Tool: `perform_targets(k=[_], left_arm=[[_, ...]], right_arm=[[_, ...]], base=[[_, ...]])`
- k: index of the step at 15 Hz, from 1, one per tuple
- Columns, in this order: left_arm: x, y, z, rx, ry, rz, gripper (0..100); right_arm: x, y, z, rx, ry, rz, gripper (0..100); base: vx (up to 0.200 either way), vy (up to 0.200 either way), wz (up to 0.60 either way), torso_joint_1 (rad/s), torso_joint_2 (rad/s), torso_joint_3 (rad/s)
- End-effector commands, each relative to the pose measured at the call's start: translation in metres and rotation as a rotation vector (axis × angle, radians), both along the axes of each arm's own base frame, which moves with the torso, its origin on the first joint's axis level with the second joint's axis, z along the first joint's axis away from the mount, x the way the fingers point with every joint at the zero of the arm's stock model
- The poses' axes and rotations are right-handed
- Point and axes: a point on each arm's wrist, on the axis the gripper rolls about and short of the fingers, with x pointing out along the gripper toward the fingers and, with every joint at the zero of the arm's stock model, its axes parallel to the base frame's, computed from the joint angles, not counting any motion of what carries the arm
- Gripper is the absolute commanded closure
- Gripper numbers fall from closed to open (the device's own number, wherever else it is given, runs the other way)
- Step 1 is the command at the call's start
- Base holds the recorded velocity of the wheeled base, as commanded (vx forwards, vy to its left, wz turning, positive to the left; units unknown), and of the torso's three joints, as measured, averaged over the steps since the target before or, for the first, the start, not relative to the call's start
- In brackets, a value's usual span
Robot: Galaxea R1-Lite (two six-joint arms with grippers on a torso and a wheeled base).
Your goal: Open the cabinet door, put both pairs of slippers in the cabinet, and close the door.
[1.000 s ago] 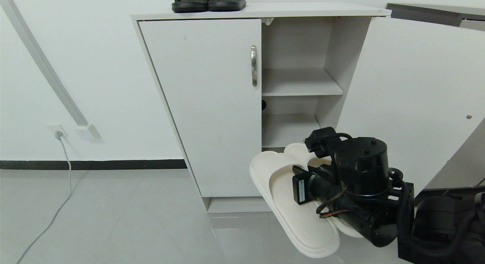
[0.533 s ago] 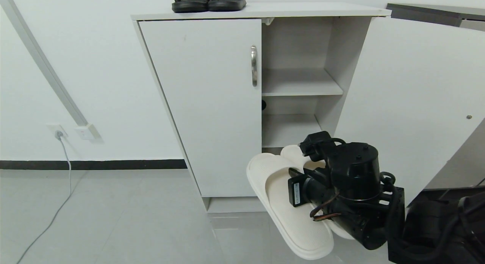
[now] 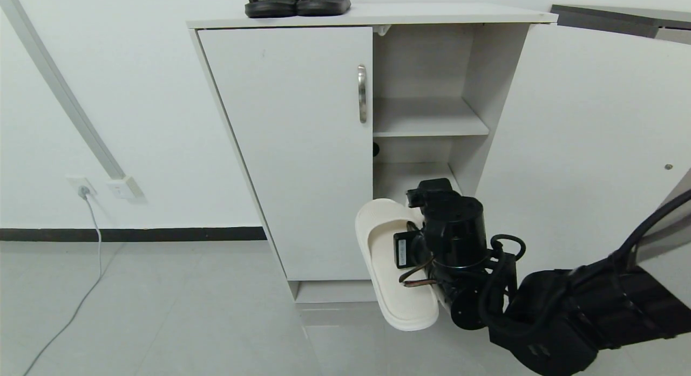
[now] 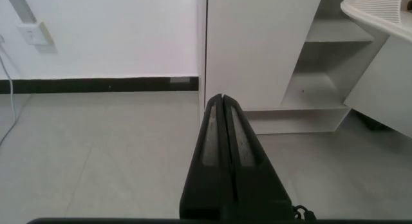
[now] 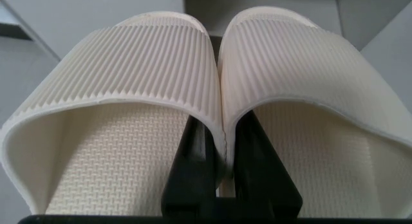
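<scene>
Close in on the robot's right, the right gripper (image 5: 221,156) is clenched on the white slippers (image 3: 398,273). Its fingers pinch the two inner side walls together, so the pair hangs as one bundle with toes pointing toward the cabinet (image 3: 286,149). The left gripper (image 4: 222,143) hangs low over the grey floor (image 4: 96,166), jaws pressed together with nothing between them, facing the cabinet's base from some way off. Just beyond the white pair, its toes sit at the mouth of the opening, level with the lower shelf (image 3: 402,184) and near the edge of the closed left door (image 3: 302,160). The right door (image 3: 583,138) stands swung wide, so the opening step looks done. Farther in, the upper shelf (image 3: 426,120) is bare. Farthest and highest, the black slippers (image 3: 297,2) rest side by side on the cabinet top, not yet handled. The step in hand appears to be stowing the first pair. The next move probably calls for sliding the bundle forward through the gap between the left door's edge and the cabinet's right wall. The soles should stay roughly level with the lower shelf and the toe must not clip the door edge. Only once the pair rests well inside should the fingers let go.
</scene>
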Motion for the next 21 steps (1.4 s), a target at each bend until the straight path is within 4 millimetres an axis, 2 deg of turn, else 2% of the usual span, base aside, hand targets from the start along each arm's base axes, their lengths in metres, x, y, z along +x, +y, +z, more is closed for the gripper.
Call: perform_targets(k=[1,2,9,11,16,18,21], left_arm=[[0.0,0.0,0.0,0.0,0.003,-0.001,100],[0.0,0.0,0.0,0.0,0.003,-0.001,100],[0.0,0.0,0.0,0.0,0.003,-0.001,100],[0.0,0.0,0.0,-0.002,0.003,-0.001,100],[0.0,0.0,0.0,0.0,0.003,-0.001,100],[0.0,0.0,0.0,0.001,0.003,-0.001,100],[0.0,0.0,0.0,0.001,0.003,-0.001,100]], right_arm=[[0.007,0.009,-0.012,-0.018,0.011,-0.01,100],[0.008,0.01,-0.014,-0.023,0.015,-0.013,100],[0.009,0.011,-0.019,-0.028,0.022,-0.013,100],[0.01,0.011,-0.02,-0.031,0.024,-0.013,100],[0.026,0.003,-0.03,-0.045,0.04,-0.057,100],[0.034,0.006,-0.034,-0.016,0.033,-0.07,100],[0.035,0.01,-0.038,-0.018,0.036,-0.062,100]], base=[[0.0,0.0,0.0,0.0,0.0,0.0],[0.0,0.0,0.0,0.0,0.0,0.0],[0.0,-0.2,0.0,0.003,0.0,0.002],[0.0,0.0,0.0,0.0,0.0,0.0],[0.0,0.0,0.0,0.0,0.0,0.0],[0.0,0.0,0.0,0.0,0.0,0.0],[0.0,0.0,0.0,0.0,0.0,0.0]])
